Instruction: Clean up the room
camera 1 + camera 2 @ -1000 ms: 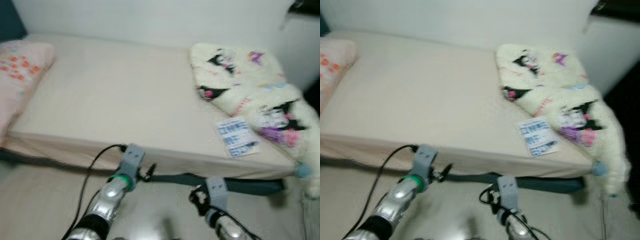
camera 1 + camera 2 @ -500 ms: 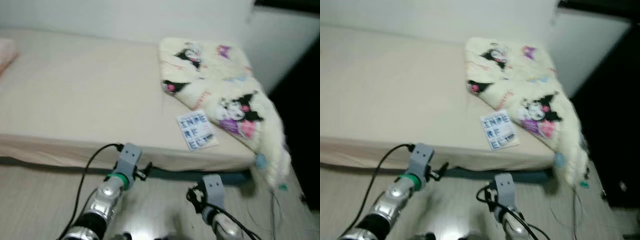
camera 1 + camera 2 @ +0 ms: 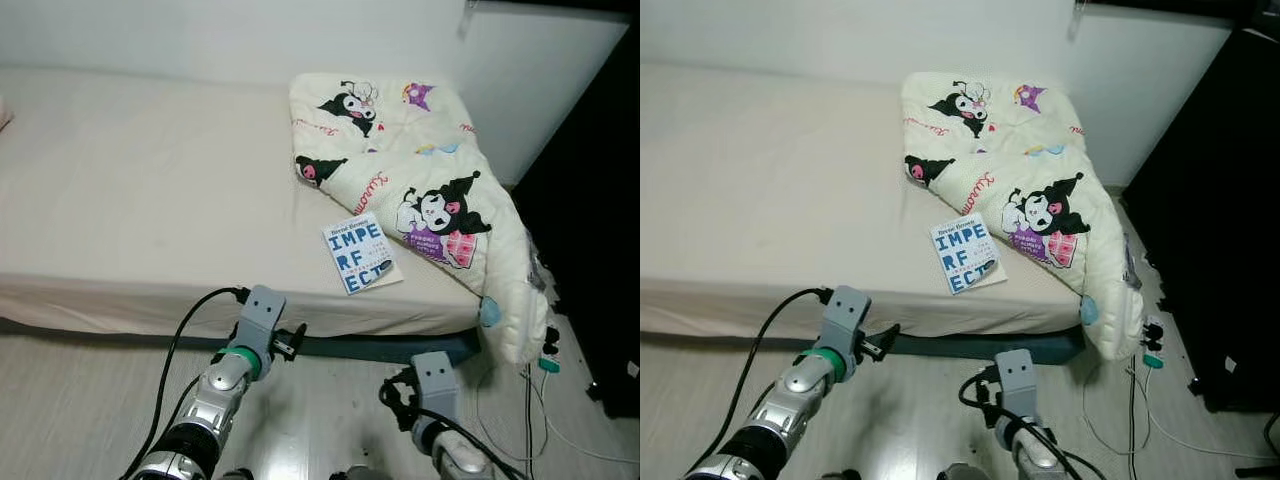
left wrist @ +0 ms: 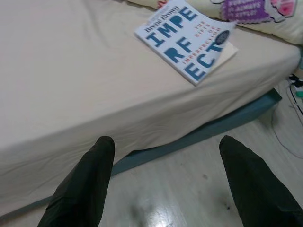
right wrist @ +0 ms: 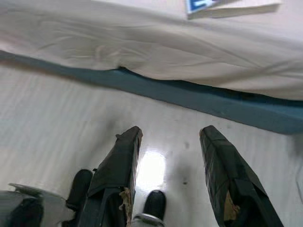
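1. Camera swung right since earlier; pink pillow gone from view, things on bed unmoved.
2. Book (image 3: 362, 253) lies flat on bed (image 3: 150, 200) near its front edge, touching cartoon blanket (image 3: 420, 170) that hangs over the bed's corner.
3. Left hand (image 4: 165, 177) open, empty, low before the bed edge.
4. Right hand (image 5: 170, 165) open, empty, above floor (image 5: 57, 109).
5. Cables (image 3: 545, 365) on floor by blanket.

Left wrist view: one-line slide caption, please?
Open left gripper above the floor, facing a book lying near the bed edge.
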You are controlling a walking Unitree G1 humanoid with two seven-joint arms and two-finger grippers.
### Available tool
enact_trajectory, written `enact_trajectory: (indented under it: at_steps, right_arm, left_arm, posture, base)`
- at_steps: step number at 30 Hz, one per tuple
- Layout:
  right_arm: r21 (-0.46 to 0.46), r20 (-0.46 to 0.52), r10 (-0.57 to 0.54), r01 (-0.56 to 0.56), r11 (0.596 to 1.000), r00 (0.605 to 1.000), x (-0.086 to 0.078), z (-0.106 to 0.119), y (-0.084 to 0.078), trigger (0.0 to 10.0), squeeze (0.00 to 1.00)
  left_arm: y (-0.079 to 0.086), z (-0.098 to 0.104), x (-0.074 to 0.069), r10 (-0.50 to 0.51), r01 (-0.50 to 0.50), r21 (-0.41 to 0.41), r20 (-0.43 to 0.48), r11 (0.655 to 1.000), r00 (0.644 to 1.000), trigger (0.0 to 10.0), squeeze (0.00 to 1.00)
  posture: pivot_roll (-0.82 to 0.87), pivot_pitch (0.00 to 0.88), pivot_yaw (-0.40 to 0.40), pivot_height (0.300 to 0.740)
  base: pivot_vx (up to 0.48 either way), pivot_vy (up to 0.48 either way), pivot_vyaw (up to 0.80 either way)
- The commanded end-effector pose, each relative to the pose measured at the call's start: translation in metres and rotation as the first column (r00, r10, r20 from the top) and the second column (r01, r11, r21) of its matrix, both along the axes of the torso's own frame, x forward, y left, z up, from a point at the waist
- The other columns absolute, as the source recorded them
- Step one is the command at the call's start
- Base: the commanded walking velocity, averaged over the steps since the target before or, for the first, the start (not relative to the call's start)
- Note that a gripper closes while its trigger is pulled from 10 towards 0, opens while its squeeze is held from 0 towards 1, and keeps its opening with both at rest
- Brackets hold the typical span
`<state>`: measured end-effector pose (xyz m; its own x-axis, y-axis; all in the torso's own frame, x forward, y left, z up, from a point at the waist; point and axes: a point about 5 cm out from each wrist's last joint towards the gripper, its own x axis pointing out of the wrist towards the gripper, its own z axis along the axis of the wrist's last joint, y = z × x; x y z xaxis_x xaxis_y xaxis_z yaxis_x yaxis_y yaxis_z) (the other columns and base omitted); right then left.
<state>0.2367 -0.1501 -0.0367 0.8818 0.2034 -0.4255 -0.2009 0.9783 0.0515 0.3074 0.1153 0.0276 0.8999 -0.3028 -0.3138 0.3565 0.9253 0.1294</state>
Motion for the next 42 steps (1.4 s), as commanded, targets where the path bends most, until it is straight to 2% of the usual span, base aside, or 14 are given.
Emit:
enact_trajectory:
  at_steps: [1, 17, 36, 42]
  right_arm:
    - [-0.006, -0.023, -0.009, 0.009, 1.000, 1.000, -0.0059, -0.0045, -0.0035, 10.0, 0.00]
    - [-0.007, -0.028, -0.010, 0.010, 1.000, 1.000, -0.0075, -0.0056, -0.0041, 10.0, 0.00]
    - [-0.004, -0.026, -0.015, 0.014, 1.000, 1.000, -0.0065, -0.0051, -0.0032, 10.0, 0.00]
    - [-0.009, -0.009, -0.044, 0.044, 0.999, 0.999, -0.0047, -0.0032, -0.0049, 10.0, 0.00]
  left_arm:
    - [-0.0004, -0.0040, -0.0032, -0.011, 0.011, 0.008, -0.013, 1.000, 1.000, 10.0, 0.00]
    - [-0.0007, -0.0050, -0.0036, 0.002, -0.002, -0.001, -0.018, 1.000, 1.000, 10.0, 0.00]
    - [-0.0011, -0.0048, -0.0039, -0.002, 0.002, -0.017, -0.019, 1.000, 1.000, 10.0, 0.00]
    - [-0.0004, -0.0061, -0.0052, -0.009, 0.009, -0.017, -0.025, 1.000, 1.000, 10.0, 0.00]
  posture:
    - [-0.01, 0.076, 0.009, 0.740]
    - [-0.01, 0.084, 0.006, 0.740]
    - [0.00, 0.083, 0.009, 0.740]
    - [0.00, 0.085, 0.013, 0.716]
  base:
    - [0.480, 0.000, 0.00]
    - [0.475, 0.000, 0.00]
    - [0.000, 0.000, 0.00]
    - [0.000, 0.000, 0.00]
